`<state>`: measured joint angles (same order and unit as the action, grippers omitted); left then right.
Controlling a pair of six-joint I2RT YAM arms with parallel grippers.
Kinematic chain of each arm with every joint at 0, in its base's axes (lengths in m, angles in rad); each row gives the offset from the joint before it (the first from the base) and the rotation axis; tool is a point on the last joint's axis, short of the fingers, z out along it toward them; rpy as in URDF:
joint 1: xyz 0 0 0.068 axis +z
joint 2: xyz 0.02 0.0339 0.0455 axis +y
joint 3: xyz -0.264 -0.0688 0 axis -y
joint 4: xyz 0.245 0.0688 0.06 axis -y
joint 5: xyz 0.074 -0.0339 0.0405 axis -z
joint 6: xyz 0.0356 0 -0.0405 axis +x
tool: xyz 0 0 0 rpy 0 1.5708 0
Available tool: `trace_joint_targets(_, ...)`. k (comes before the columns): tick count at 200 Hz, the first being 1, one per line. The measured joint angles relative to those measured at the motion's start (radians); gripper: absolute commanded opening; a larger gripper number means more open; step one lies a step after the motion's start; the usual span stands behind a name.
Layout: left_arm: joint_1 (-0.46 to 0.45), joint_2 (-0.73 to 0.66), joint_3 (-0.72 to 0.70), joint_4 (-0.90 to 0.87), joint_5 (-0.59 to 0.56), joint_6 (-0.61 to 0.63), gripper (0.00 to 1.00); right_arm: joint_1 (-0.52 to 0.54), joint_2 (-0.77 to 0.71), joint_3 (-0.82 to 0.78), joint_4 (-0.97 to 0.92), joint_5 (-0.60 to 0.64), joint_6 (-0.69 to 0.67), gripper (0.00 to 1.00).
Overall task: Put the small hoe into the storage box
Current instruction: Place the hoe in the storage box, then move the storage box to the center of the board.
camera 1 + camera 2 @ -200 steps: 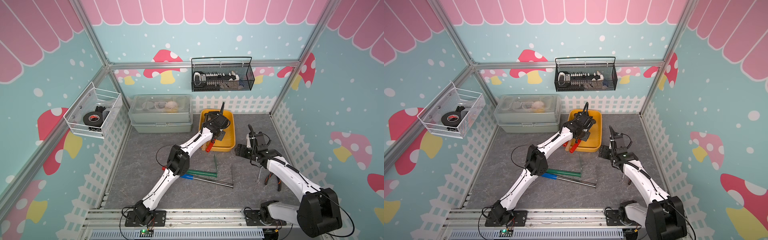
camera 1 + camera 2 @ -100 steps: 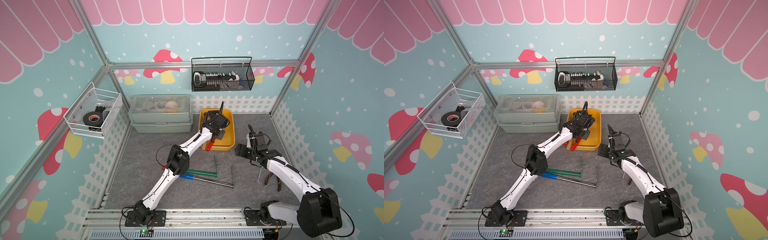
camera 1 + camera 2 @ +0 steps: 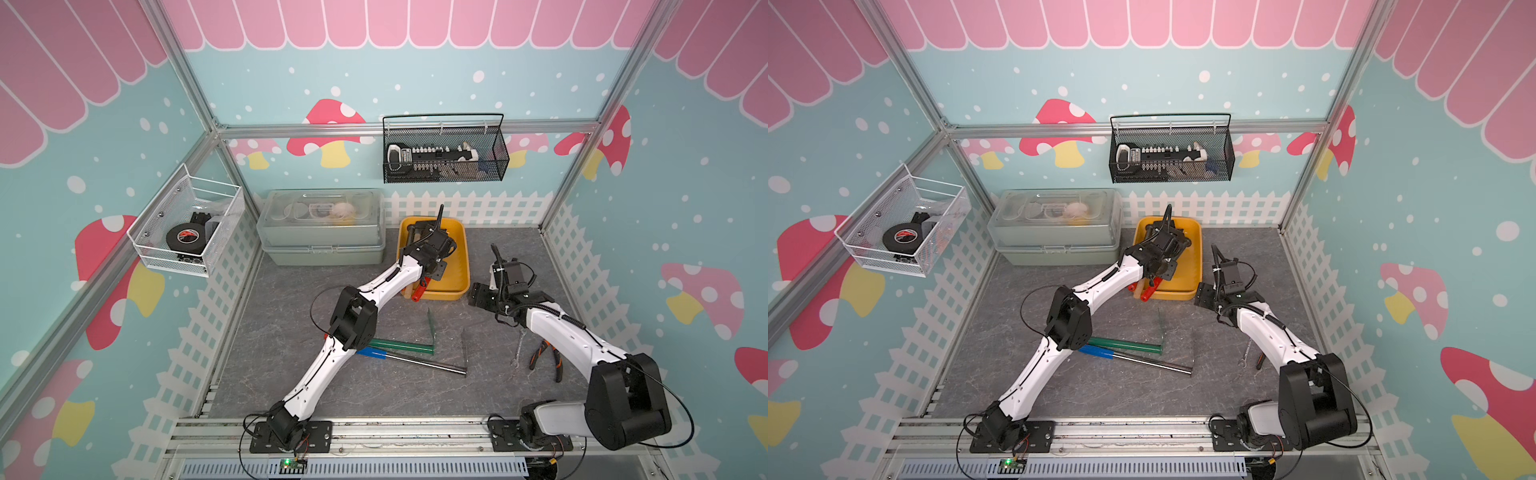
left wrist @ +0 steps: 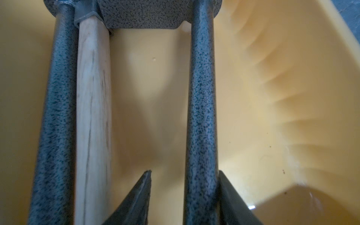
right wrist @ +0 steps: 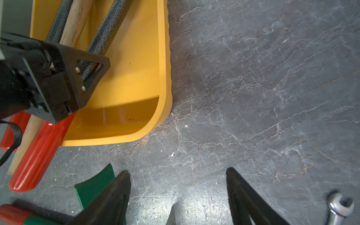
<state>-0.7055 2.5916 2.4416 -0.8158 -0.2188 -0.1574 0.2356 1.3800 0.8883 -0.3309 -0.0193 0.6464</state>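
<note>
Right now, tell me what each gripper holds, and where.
Nothing gripped. The left gripper stands open astride the speckled shaft of the small hoe, in the storage box; the right gripper is open, empty.

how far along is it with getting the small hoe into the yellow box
Done: the small hoe lies in the storage box, its red grip overhanging the near rim. In hand: the left gripper straddles it, jaws apart. Left: probably just lifting that arm clear; the right gripper hovers open above the table.
</note>
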Motion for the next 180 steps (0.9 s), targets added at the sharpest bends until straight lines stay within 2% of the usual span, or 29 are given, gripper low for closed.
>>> trace_joint_targets(23, -0.01, -0.05, -0.04, -0.005, -0.006, 0.003, 0.53, 0.0, 0.056, 0.045, 0.013, -0.001, 0.003, 0.74)
trace_joint_targets(64, -0.035, -0.188, -0.122, -0.001, -0.023, 0.005, 0.54, 0.0, 0.153, 0.109, 0.042, -0.007, 0.013, 0.64)
trace_joint_targets(121, -0.055, -0.434, -0.391, 0.003, -0.086, -0.011, 0.53, 0.0, 0.251, 0.143, 0.062, -0.02, 0.022, 0.54)
trace_joint_targets(180, -0.08, -0.564, -0.647, 0.008, -0.123, -0.028, 0.53, 0.0, 0.309, 0.174, 0.071, -0.022, 0.026, 0.38)
